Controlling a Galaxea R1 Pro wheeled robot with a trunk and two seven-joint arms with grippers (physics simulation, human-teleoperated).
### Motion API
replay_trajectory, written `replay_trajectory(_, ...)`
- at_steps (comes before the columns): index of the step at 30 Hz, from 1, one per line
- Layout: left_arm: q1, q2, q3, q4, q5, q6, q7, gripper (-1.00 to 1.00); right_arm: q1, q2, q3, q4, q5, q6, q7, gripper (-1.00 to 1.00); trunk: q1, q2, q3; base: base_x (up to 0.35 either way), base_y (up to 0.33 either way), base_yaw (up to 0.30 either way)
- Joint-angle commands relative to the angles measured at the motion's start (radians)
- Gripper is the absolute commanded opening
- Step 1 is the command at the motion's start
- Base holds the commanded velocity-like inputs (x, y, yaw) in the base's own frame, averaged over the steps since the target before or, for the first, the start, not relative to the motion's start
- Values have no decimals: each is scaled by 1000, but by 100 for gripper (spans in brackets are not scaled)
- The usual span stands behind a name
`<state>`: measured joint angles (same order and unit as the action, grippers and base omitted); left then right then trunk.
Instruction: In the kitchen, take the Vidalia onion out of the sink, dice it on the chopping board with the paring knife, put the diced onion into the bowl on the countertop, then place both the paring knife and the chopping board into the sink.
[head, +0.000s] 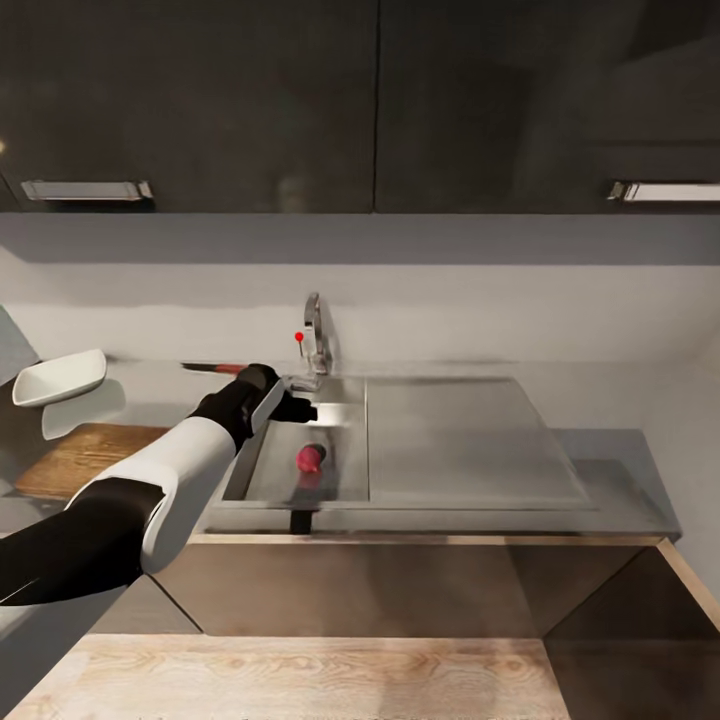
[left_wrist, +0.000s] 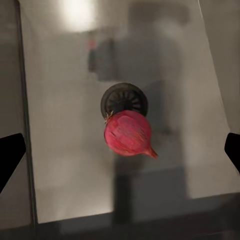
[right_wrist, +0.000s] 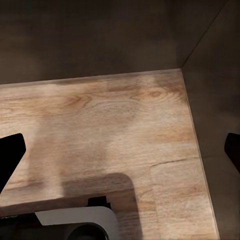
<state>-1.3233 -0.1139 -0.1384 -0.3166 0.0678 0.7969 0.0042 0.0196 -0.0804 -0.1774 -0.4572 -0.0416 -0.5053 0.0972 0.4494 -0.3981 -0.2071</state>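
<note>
The pinkish-red Vidalia onion (head: 310, 458) (left_wrist: 127, 133) lies in the grey sink (head: 262, 470) basin, beside the round drain (left_wrist: 124, 99). My left gripper (head: 298, 408) (left_wrist: 120, 152) hovers above the basin, open, its dark fingertips (left_wrist: 10, 156) wide apart on either side of the onion and not touching it. The paring knife (head: 213, 368) lies on the countertop (head: 620, 470) behind my left wrist. The wooden chopping board (head: 85, 455) and white bowl (head: 60, 377) sit at the left. My right gripper (right_wrist: 120, 152) is open, facing the pale wood floor (right_wrist: 110, 120).
A chrome tap (head: 315, 340) with a red knob stands behind the basin. The flat drainboard (head: 460, 440) stretches to the right. Dark wall cabinets (head: 360, 100) hang overhead. Part of my white base (right_wrist: 80, 220) is seen below the right gripper.
</note>
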Motion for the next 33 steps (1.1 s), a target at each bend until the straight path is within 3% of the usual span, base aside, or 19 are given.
replay_trajectory(1, 0, 1, -8, -1, 7, 4, 0, 100, 0, 1, -5, -1, -4, -1, 10, 100, 1, -2, -3, 3, 12, 0)
replay_trajectory(20, 16, -4, -10, -1, 9, 4, 0, 100, 0, 1, -7, -1, -4, -1, 10, 100, 1, -2, -30, 6, 1, 0)
replay_trajectory(33, 28, -3, -10, -1, 7, 3, -1, 100, 0, 1, -7, -1, -4, -1, 10, 100, 1, -2, -51, 121, -35, 0)
